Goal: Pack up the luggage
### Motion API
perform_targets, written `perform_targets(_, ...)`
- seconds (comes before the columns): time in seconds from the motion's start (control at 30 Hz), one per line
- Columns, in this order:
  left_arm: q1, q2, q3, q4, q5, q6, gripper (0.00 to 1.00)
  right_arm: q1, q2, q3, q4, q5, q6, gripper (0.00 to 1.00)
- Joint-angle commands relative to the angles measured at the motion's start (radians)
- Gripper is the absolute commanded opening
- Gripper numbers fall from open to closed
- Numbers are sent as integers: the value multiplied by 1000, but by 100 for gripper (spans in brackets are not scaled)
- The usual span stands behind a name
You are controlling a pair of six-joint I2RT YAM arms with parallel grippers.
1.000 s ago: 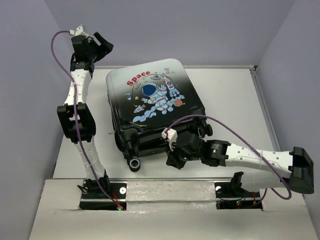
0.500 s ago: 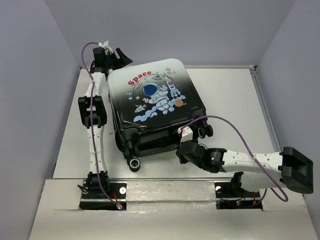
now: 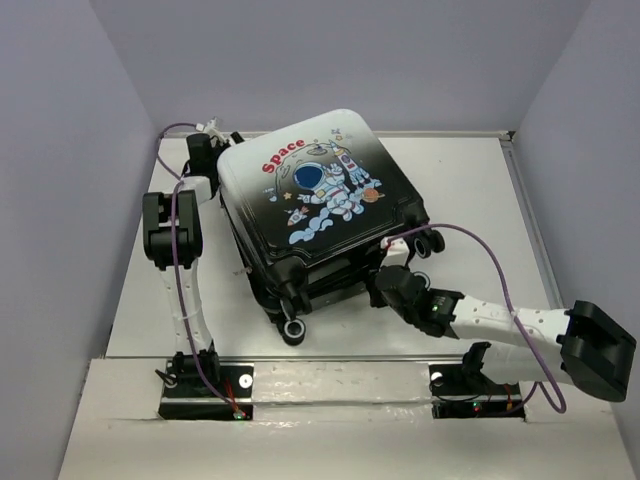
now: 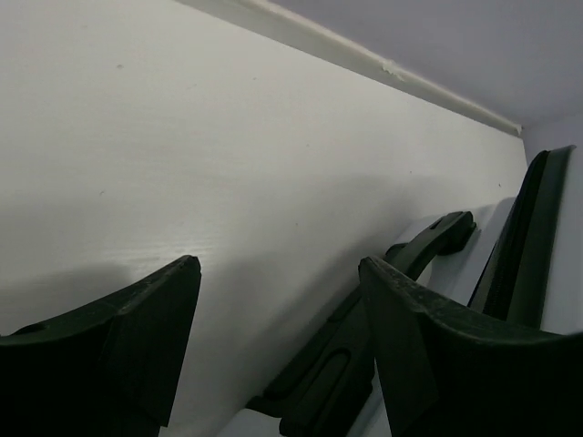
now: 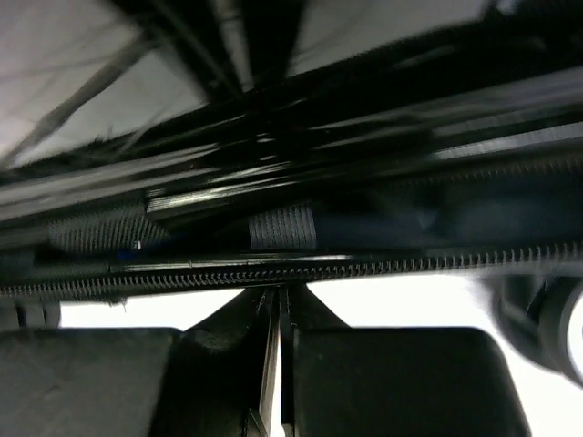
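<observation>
The luggage (image 3: 320, 200) lies flat and closed on the white table (image 3: 480, 190), astronaut and red "Space" print facing up. My left gripper (image 3: 215, 150) is open at its far left corner; in the left wrist view the luggage's black handle (image 4: 442, 232) reaches into the gap between its fingers, running behind the right finger. My right gripper (image 3: 385, 285) is shut at the luggage's near right edge. In the right wrist view its tips (image 5: 280, 296) press against the zipper teeth (image 5: 410, 259). I see nothing held between them.
Black wheels stick out at the near edge (image 3: 293, 330) and the right corner (image 3: 430, 243) of the luggage. Purple-grey walls close in the table on the left, back and right. The table's back edge strip (image 4: 383, 68) runs close behind my left gripper.
My left arm has dropped from high up to the luggage's far left corner. The luggage has slid and turned toward the right. My right gripper has moved right along its near edge.
</observation>
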Motion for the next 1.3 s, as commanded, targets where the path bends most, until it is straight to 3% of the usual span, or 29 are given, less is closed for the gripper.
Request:
perform_targets(0.0, -88, -253, -306, 213, 129, -44, 82, -161, -29, 51, 309, -65, -92, 7)
perform_targets(0.03, -88, -254, -366, 242, 112, -44, 82, -178, -37, 51, 319, -83, -108, 7)
perform_targets(0.17, -97, -503, -653, 343, -48, -124, 82, -289, -52, 117, 332, -227, -177, 7)
perform_targets(0.27, -118, -690, -872, 350, -210, -185, 82, -443, 20, 215, 339, -491, -169, 7)
perform_targets(0.33, -148, -848, -1065, 306, -315, -190, 80, -528, 142, 337, 357, -730, -146, 7)
perform_targets(0.4, -196, -969, -1121, 197, -412, -141, 79, -543, 329, 475, 319, -935, -146, 7)
perform_targets(0.43, -265, -1107, -1153, 143, -535, -130, 80, -543, 395, 560, 279, -977, -154, 9)
perform_targets(0.5, -325, -1247, -1249, 59, -619, -119, 80, -543, 591, 829, 158, -1090, -145, 12)
perform_targets(0.53, -385, -1395, -1279, 19, -653, -127, 80, -543, 650, 914, 132, -1123, -116, 20)
perform_targets(0.6, -427, -1540, -1325, -104, -737, -136, 80, -543, 750, 1154, 14, -1149, -84, 38)
perform_targets(0.63, -451, -1674, -1336, -186, -759, -148, 80, -543, 820, 1218, -15, -1148, -65, 59)
perform_targets(0.73, -456, -1870, -1319, -323, -800, -147, 79, -553, 881, 1406, -173, -1050, -88, 89)
perform_targets(0.83, -456, -1967, -1293, -370, -814, -127, 79, -565, 855, 1458, -255, -952, -129, 98)
perform_targets(1.0, -461, -2009, -1252, -376, -768, -131, 78, -576, 683, 1346, -290, -742, -220, 95)
perform_targets(1.1, -461, -2032, -1259, -368, -704, -136, 78, -576, 512, 1198, -274, -685, -292, 86)
perform_targets(1.2, -461, -2042, -1268, -353, -675, -138, 78, -576, 363, 1044, -258, -741, -338, 66)
perform_targets(1.23, -461, -2035, -1270, -348, -673, -138, 76, -576, 247, 896, -223, -817, -343, 44)
perform_targets(1.27, -462, -2032, -1270, -350, -673, -138, 76, -576, 182, 807, -193, -852, -338, 35)
